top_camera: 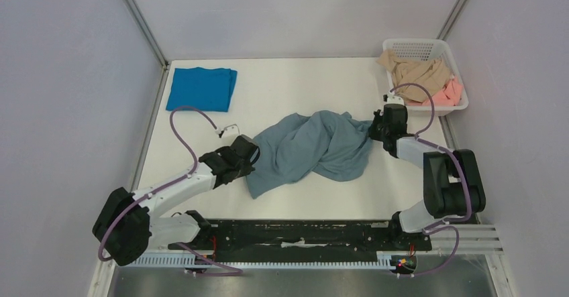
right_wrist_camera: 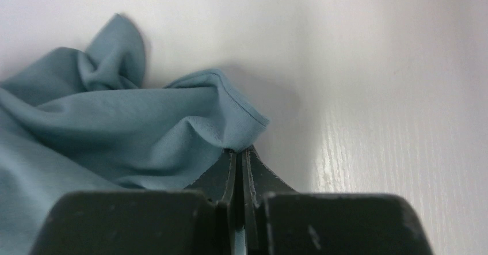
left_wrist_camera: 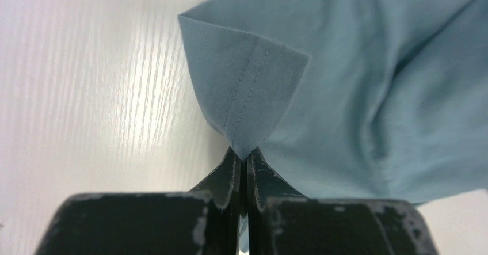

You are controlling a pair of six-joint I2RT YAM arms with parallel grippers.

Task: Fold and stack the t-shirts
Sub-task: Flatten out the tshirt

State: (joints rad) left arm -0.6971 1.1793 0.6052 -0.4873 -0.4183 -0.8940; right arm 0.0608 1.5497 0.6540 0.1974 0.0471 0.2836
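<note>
A large dusty grey-blue t-shirt [top_camera: 315, 148] lies crumpled and twisted across the middle of the white table. My left gripper [top_camera: 253, 151] is shut on a hemmed corner of it [left_wrist_camera: 244, 94] at its left side. My right gripper [top_camera: 373, 131] is shut on a hemmed edge of the same shirt [right_wrist_camera: 230, 120] at its right side. A bright blue t-shirt [top_camera: 201, 88] lies folded at the far left of the table. A tan shirt [top_camera: 417, 74] and a pink shirt [top_camera: 448, 94] sit bunched in a basket.
A white plastic basket [top_camera: 419, 45] stands at the far right corner. Grey walls close in the table on the left, back and right. The black arm mounting rail [top_camera: 302, 233] runs along the near edge.
</note>
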